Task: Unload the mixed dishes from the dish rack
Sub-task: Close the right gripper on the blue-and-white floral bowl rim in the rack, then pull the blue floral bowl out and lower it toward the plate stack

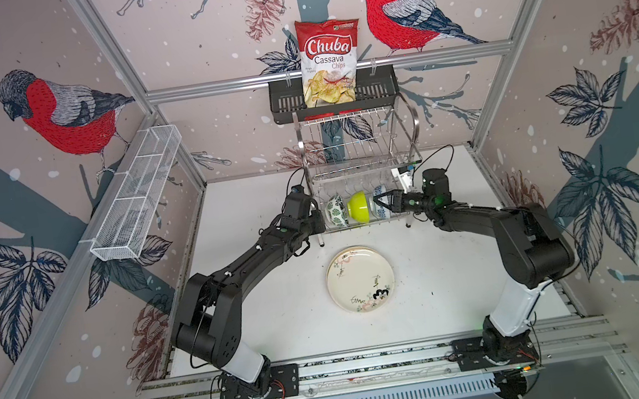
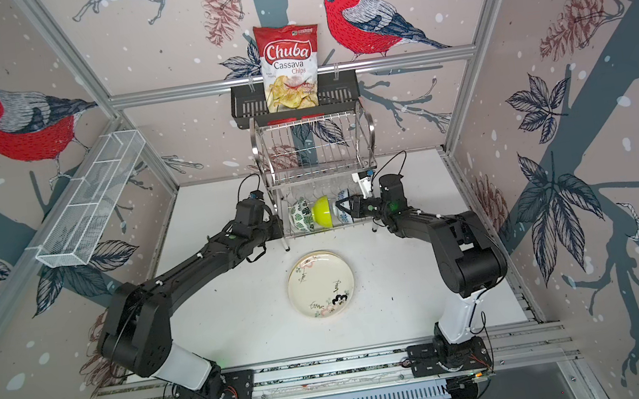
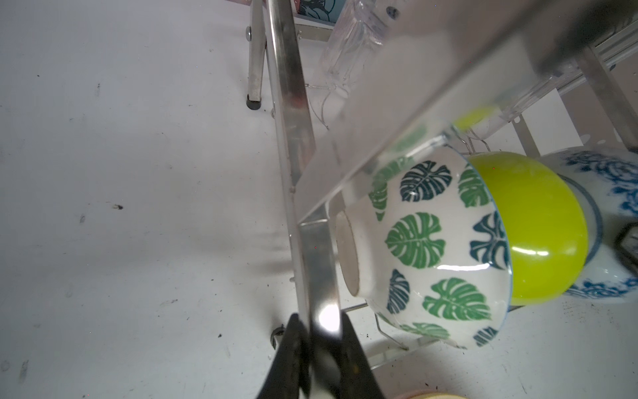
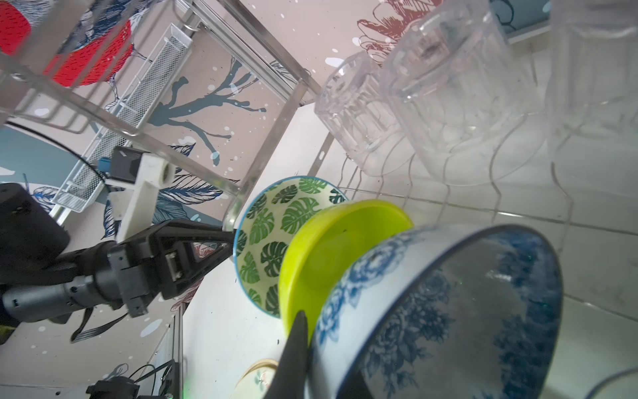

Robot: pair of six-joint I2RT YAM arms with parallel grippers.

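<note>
The chrome dish rack [image 1: 357, 149] [image 2: 311, 151] stands at the back of the table. On its lower tier three bowls stand on edge: green-leaf [image 1: 335, 209] [image 3: 424, 248], lime green [image 1: 360, 206] [image 4: 338, 248] and blue-patterned [image 1: 379, 192] [image 4: 448, 311]. Behind them stand three clear tumblers [image 4: 455, 86]. My left gripper [image 3: 319, 321] [image 1: 318, 219] is shut on the rack's flat side bar [image 3: 293, 114]. My right gripper [image 4: 321, 345] [image 2: 341, 208] is shut on the blue-patterned bowl's rim, one finger [image 4: 297, 345] outside it. A stack of plates, cream floral on top [image 1: 360, 279] [image 2: 320, 284], lies on the table in front.
A black slotted basket [image 1: 288, 104] hangs above the rack with a chips bag [image 1: 331, 60] in it. A long white mesh tray [image 1: 137, 195] is fixed to the left wall. The rack's upper tier holds nothing.
</note>
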